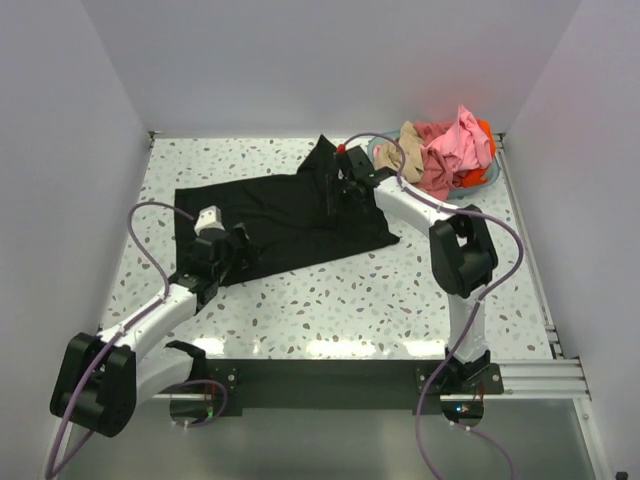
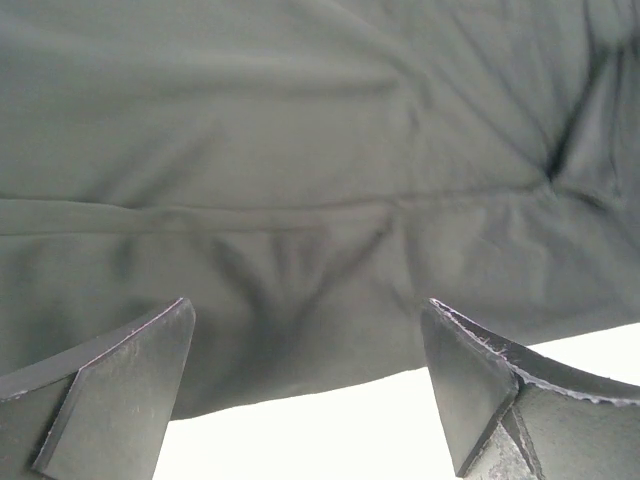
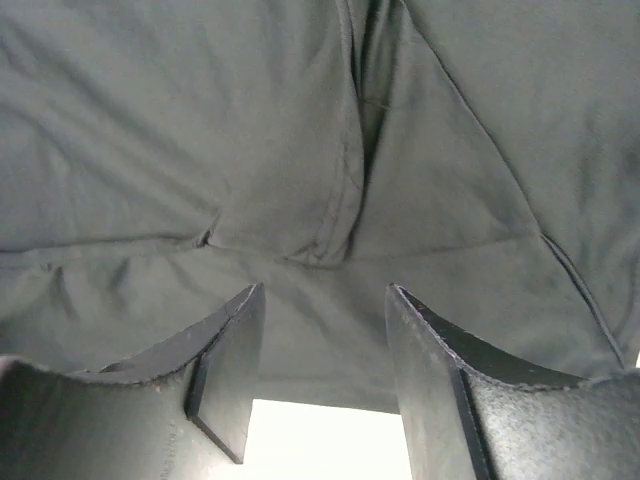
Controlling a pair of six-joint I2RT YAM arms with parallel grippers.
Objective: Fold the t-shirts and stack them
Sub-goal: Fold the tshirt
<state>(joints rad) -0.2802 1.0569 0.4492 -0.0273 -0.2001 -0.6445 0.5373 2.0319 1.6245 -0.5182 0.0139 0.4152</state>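
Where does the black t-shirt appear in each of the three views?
Top external: the black t-shirt lies spread mid-picture.
Left wrist: the black t-shirt fills nearly everything.
Right wrist: the black t-shirt fills nearly everything.
Shared landmark: its hem against the pale table.

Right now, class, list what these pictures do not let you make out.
Top view: teal round plastic basket, mostly buried under the heap of pink, tan and orange shirts; count unclear.
Top view: large black cloth t-shirt, partly covered by left arm and right arm.
Wrist views: same shirt, cut off by frame edges.
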